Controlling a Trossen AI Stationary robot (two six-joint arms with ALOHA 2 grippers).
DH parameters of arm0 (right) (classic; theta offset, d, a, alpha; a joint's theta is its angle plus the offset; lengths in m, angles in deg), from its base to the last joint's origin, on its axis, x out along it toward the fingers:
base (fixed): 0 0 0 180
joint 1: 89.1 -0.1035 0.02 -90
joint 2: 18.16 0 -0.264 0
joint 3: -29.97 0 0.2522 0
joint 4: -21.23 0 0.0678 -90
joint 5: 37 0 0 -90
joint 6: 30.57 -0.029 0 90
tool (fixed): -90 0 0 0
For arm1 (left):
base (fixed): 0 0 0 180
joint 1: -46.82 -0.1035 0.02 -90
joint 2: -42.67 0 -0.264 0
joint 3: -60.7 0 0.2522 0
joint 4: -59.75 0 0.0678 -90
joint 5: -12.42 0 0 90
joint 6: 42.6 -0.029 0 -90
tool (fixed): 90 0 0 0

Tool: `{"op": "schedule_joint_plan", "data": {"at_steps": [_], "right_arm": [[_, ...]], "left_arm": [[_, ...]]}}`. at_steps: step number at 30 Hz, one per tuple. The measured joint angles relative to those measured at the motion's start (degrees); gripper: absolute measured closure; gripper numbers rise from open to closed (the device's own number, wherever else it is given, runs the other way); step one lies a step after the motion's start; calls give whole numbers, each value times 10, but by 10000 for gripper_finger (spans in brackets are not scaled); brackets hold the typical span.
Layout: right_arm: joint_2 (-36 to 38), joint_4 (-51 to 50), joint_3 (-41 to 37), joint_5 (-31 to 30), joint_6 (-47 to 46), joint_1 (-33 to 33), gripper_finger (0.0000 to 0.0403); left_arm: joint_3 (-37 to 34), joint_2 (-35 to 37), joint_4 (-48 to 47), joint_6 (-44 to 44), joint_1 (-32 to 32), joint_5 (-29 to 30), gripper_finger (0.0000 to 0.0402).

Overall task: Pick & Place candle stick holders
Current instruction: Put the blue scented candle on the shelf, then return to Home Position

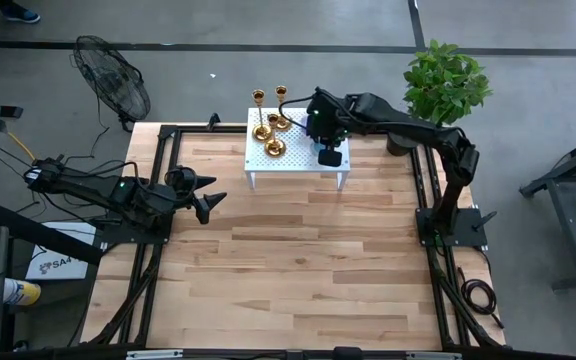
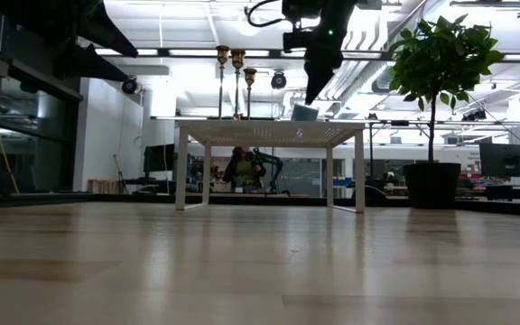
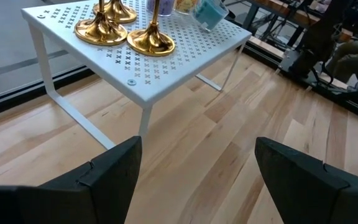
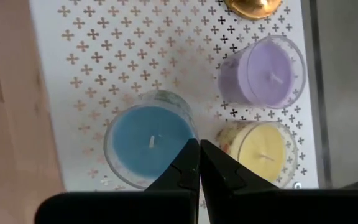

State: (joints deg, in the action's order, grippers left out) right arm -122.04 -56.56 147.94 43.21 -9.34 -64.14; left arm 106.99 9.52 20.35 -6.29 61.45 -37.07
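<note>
Three shiny gold candle stick holders [image 1: 273,140] [image 1: 258,100] [image 1: 281,96] stand upright on their round bases on the left part of a small white perforated table [image 1: 293,165]. In the low view they show as thin stems [image 2: 236,81]. My right gripper [image 4: 199,149] is shut and empty. It hangs above the table's right part, over a blue candle [image 4: 149,143] and a yellow one [image 4: 263,152], and to the right of the holders [image 1: 325,135]. My left gripper [image 3: 197,149] is open and empty, high over the wood at the table's left [image 1: 211,203], facing the white table.
A purple candle in a glass [image 4: 263,74] stands beside the blue and yellow ones on the white table. A potted plant [image 1: 446,80] is at the far right corner. A fan [image 1: 113,75] stands beyond the far left. Bare wood [image 1: 298,270] lies in front.
</note>
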Motion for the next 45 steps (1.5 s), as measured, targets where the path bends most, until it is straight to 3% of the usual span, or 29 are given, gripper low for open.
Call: {"op": "schedule_joint_plan", "data": {"at_steps": [7, 16, 25, 31, 39, 41, 45], "right_arm": [[0, 0, 0, -44, 13, -7, 391], [0, -8, 0, -44, 39, -6, 335], [14, -8, 0, -93, 5, -21, 292], [54, -14, 0, -80, -88, -30, 288], [127, -24, 0, 41, -233, -35, 288], [143, -27, 0, 39, -266, -45, 288], [190, -12, -45, -24, -305, -88, 288]], "left_arm": [[0, 0, 0, 0, 0, -1, 95], [0, 0, 0, 0, 0, -13, 95], [0, 0, 0, 0, 0, -13, 95], [0, 0, 0, 0, 0, -12, 95], [0, 5, 0, -3, 0, -10, 95], [0, 9, 0, -3, 0, -12, 95], [0, 8, 1, -1, 0, -14, 95]]}}
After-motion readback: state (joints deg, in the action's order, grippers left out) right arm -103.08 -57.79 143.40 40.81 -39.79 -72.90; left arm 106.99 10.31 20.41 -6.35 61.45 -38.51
